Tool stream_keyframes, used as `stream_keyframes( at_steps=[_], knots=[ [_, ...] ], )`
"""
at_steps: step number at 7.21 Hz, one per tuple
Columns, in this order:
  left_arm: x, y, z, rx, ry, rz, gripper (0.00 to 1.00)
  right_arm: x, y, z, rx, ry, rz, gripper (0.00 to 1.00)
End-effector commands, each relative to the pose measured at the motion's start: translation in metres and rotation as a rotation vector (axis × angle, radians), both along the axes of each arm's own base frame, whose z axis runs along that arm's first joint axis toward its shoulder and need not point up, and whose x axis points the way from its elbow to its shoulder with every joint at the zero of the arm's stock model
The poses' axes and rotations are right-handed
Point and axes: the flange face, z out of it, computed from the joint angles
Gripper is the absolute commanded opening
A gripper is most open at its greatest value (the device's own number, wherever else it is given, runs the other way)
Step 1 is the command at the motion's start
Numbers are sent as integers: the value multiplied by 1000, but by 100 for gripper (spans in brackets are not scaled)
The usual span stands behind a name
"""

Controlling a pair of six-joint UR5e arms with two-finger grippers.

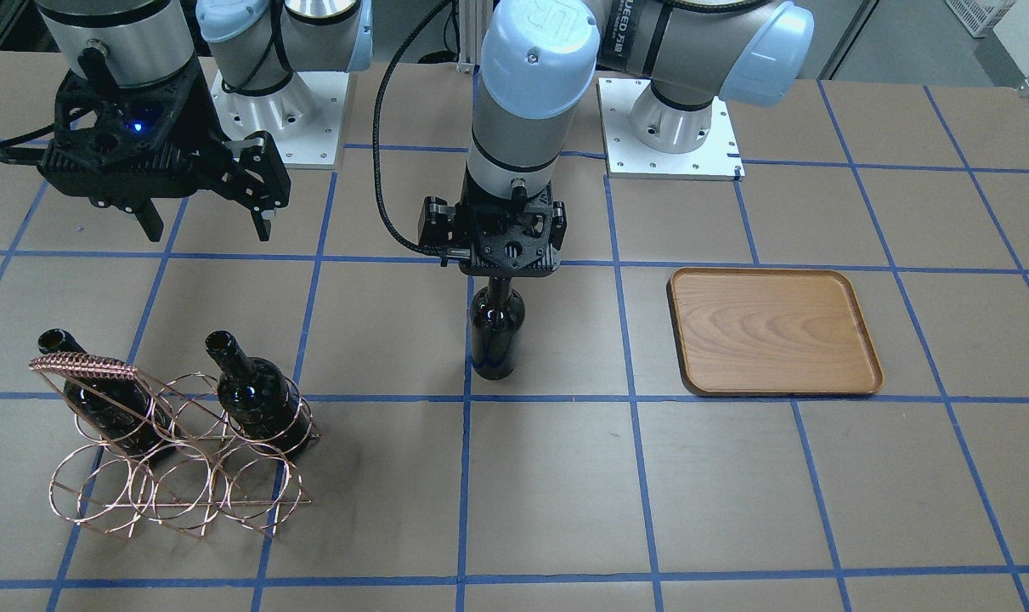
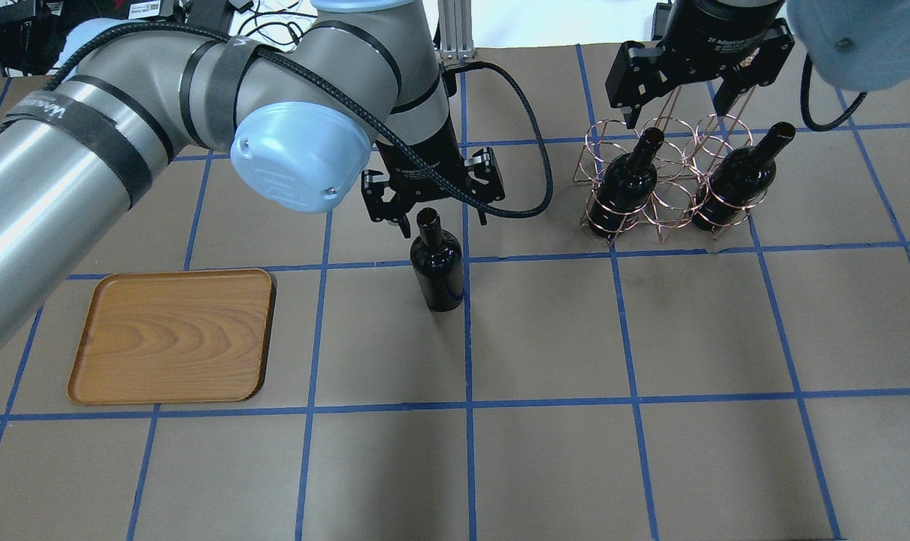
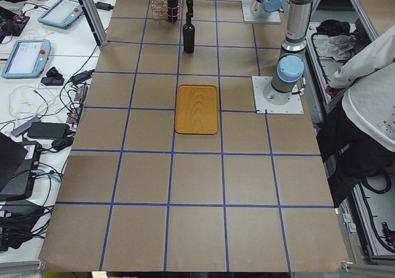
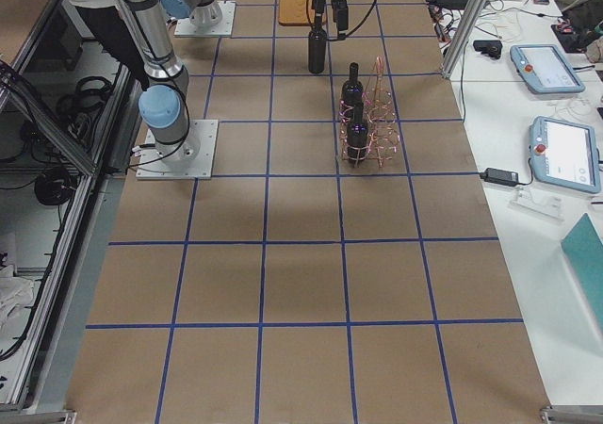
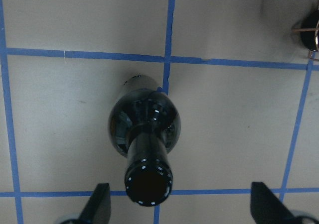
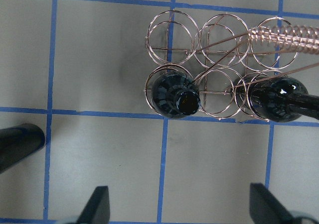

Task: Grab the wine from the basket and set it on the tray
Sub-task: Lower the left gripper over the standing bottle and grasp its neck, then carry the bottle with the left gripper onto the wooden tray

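Note:
A dark wine bottle (image 1: 497,331) stands upright on the table near its middle, on a blue tape line. My left gripper (image 2: 445,223) is open around the bottle's neck; in the left wrist view the fingers (image 5: 99,206) stand wide of the neck (image 5: 148,176) on both sides. My right gripper (image 2: 680,105) is open and empty above the copper wire basket (image 2: 672,195), which holds two more bottles (image 2: 627,184) (image 2: 733,188). The wooden tray (image 2: 173,334) lies empty on the robot's left side.
The table is brown with a grid of blue tape lines. The basket's coiled handle (image 1: 85,367) rises beside one bottle. The arm bases (image 1: 671,127) are bolted at the robot's edge of the table. Tablets and cables lie off the table (image 3: 28,55).

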Motion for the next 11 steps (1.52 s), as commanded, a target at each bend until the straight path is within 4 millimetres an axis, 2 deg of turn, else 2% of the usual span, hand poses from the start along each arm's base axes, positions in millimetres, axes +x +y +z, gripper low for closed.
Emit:
stream_keyframes(
  at_steps=[1, 3, 5, 6, 7, 9, 10, 11],
  knots=[
    [3, -7, -13, 0, -42, -27, 97, 0, -1, 0, -9, -1, 0, 100],
    [2, -8, -18, 7, -43, -27, 71, 0, -2, 2, -23, -1, 0, 100],
    [4, -9, -15, 2, -42, -22, 25, 0, -3, 1, -21, 0, -1, 100],
    [6, -7, -8, -8, -39, -21, 7, 0, -2, 1, -20, -1, 0, 100],
    [12, -7, 0, -20, -37, -13, 0, 0, -3, -2, -15, -3, 0, 100],
    [53, -3, 2, 14, -66, -53, 0, 1, -4, -3, -18, -2, -3, 100],
    [93, 2, 5, 13, -64, -41, 0, 1, -4, -3, -18, -2, -5, 100],
    [146, 6, 8, 5, -92, -46, 0, 1, -4, -4, -17, -2, -8, 100]
  ],
)
